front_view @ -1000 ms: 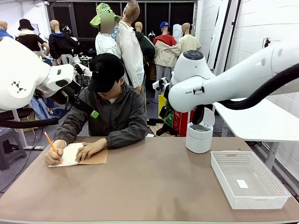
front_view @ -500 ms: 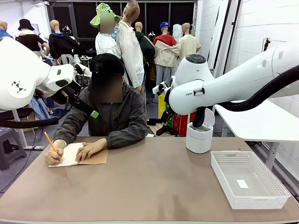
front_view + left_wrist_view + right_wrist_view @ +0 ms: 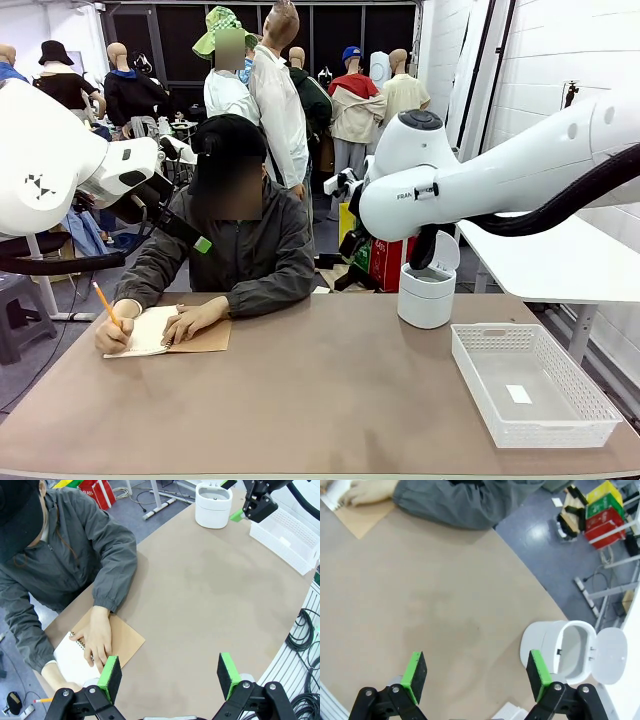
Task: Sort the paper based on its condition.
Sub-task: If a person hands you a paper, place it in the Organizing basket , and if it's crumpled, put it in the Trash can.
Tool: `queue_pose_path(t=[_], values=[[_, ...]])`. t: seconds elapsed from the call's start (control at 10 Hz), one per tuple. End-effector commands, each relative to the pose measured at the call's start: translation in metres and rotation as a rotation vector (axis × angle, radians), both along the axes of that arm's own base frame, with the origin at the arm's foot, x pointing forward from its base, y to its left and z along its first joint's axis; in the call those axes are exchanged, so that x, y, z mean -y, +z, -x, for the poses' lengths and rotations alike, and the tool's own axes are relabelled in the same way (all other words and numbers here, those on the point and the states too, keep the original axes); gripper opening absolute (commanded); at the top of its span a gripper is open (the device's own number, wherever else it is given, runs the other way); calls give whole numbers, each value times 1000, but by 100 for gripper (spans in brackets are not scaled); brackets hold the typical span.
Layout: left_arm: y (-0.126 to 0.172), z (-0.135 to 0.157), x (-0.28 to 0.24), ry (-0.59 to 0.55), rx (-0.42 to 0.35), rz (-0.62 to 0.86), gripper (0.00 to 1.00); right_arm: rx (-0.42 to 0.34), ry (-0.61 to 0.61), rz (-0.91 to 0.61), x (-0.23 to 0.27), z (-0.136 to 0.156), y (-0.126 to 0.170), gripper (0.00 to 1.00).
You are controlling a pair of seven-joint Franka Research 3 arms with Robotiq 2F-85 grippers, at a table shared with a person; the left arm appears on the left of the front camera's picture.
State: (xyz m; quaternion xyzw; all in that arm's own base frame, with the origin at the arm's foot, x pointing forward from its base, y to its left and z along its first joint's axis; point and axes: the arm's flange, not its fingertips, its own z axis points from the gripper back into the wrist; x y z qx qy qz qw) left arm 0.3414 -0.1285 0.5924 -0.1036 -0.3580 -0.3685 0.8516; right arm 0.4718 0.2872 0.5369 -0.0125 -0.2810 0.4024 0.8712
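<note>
— Brown tabletop [image 3: 330, 400] across the whole front view, a person seated at the far side. Talk me through the containers.

— 2 of them. White mesh basket [image 3: 590, 420] sits at 4 o'clock on the table, with just 1 tiny white slip [image 3: 518, 394] lying flat on its floor. White round bin [image 3: 426, 293] stands at 2 o'clock, lid flipped up; from the right wrist view its inside looks bare, though I can't see the bottom fully.

— And the paper?

— Over at 9 o'clock: an off-white page [image 3: 150, 330] of the open spiral notebook [image 3: 205, 338], pinned under the person's hand [image 3: 192, 322], the other hand [image 3: 112, 338] holding an orange pencil [image 3: 104, 303] on it.

— Grippers?

— Left gripper [image 3: 170, 672] is spread wide, green pads apart, nothing between them, hanging above the table. Right gripper [image 3: 476, 672] likewise released and empty, high over the bin side.
</note>
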Motion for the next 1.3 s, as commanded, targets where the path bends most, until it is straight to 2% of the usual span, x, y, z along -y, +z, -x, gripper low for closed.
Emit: queue_pose_path(t=[0.0, 0.2, 0.4, 0.8, 1.0, 1.2], values=[[1, -1, -1, -2, -5, 4, 100, -9, -1, -101, 8, 24, 18, 100], [1, -1, -1, -2, -5, 4, 100, -3, 18, -153, 13, 41, 30, 100], [1, -1, -1, -2, -5, 4, 100, 6, 98, -224, 19, 64, 43, 100], [1, -1, -1, -2, -5, 4, 100, 27, 214, -270, 32, 110, 53, 100], [1, -1, -1, -2, -5, 4, 100, 38, 224, -282, 38, 119, 52, 100], [1, -1, -1, -2, -5, 4, 100, 17, 254, -301, 37, 120, 52, 100]])
